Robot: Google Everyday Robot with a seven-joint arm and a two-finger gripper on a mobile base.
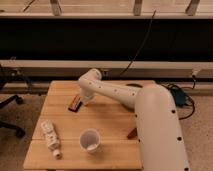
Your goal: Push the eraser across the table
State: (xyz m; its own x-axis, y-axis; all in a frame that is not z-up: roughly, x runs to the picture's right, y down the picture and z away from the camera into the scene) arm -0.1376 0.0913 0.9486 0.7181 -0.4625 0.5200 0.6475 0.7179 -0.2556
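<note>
Reaching down near the surface's point(107, 120) far-left corner, the end effector point(85, 101) sits just beside the eraser point(75, 103). Contact looks made, yet most of the push seems left to do.

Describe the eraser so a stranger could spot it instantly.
On the wooden table, look toward the far left part, where the arm's claw comes down. Beside it lies the eraser: small, flat, dark, orange-edged, unlike the white cup or pale bottle nearer the front.
</note>
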